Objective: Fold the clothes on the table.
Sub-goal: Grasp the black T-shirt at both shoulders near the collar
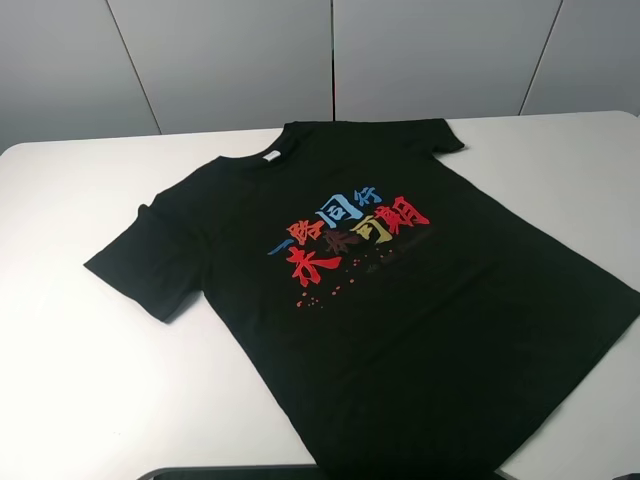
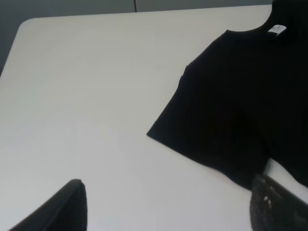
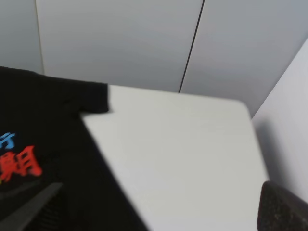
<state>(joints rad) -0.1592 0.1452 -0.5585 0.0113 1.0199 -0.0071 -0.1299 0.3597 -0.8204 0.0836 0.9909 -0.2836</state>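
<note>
The left claw (image 2: 168,209) hangs released, fingers spread wide over the table (image 2: 86,96), with the black T-shirt (image 2: 231,106) just ahead, one sleeve reaching toward the gap; the right claw (image 3: 159,211) is likewise spread, one finger over the printed chest, the other sleeve farther ahead. Nothing is folded yet, so I judge each claw should drop onto its nearest sleeve, pinch both layers near the shoulder and carry it inward flat. Only fingertips show, the right wrist view is blurred, and the high view cuts off the hem.
</note>
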